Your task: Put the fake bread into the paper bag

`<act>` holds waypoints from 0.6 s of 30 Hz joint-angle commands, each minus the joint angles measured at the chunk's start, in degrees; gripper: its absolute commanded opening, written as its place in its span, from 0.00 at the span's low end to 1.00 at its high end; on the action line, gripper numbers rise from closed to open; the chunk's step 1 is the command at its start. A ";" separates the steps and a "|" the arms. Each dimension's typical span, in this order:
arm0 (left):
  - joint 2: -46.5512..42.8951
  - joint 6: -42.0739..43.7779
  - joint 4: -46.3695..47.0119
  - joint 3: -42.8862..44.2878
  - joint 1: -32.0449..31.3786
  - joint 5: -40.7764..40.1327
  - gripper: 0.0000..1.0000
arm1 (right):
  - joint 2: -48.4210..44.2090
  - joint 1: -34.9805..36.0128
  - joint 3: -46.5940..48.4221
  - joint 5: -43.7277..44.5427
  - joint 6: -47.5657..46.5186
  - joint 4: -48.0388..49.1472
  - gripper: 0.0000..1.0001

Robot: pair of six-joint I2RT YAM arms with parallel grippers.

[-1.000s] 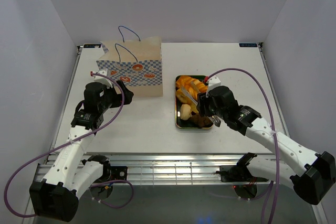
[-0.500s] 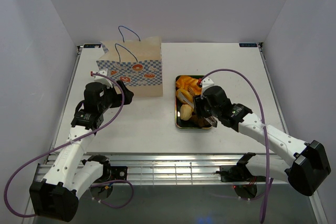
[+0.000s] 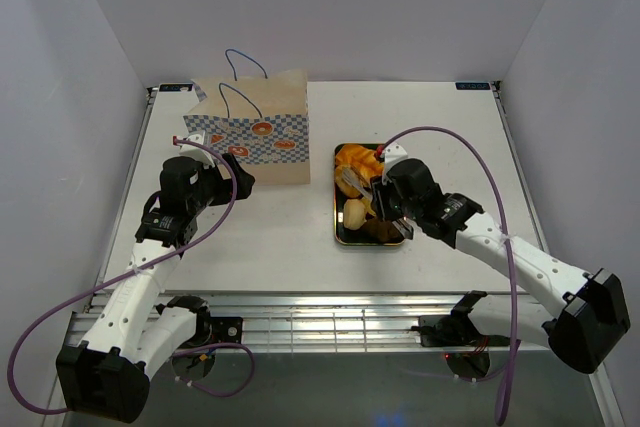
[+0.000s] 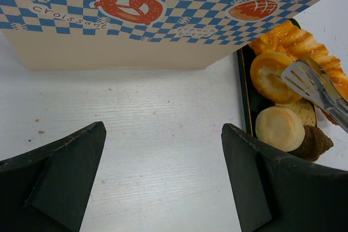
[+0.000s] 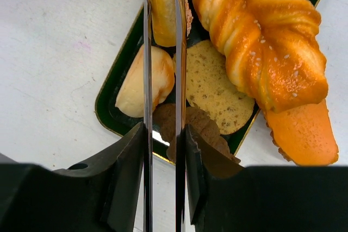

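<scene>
The fake bread [image 3: 357,162] lies in a dark green tray [image 3: 336,219] right of the paper bag [image 3: 262,132]. My right gripper [image 5: 163,145] is shut on metal tongs [image 5: 148,80], whose two blades run close together along either side of an orange round roll [image 5: 162,9]. Beside it lie a twisted golden loaf [image 5: 261,36], a pale roll [image 5: 130,91], a speckled slice [image 5: 212,91] and a brown croissant [image 5: 204,129]. My left gripper [image 4: 163,161] stands open over bare table in front of the bag [image 4: 136,25], with nothing between its fingers.
The tray's near rim [image 5: 111,91] stands just ahead of my right fingers. The left wrist view shows the tongs' head [image 4: 315,88] resting against the orange roll [image 4: 269,74]. White walls close the table at the back and both sides.
My right gripper sank slightly over the tray, and it squeezed the tongs narrower around the orange roll. The left arm and the bag have not moved.
</scene>
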 commanded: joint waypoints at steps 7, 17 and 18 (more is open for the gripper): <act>-0.69 -0.12 0.13 2.37 -0.09 0.86 0.98 | -5.31 -0.07 11.92 -6.80 0.29 1.27 0.36; -0.34 -0.04 0.21 2.37 -0.09 0.60 0.98 | -3.04 0.01 25.53 -6.89 -0.32 3.64 0.38; -0.33 -0.04 0.13 2.37 -0.09 0.42 0.98 | -1.73 0.01 26.68 -6.81 -0.85 3.99 0.38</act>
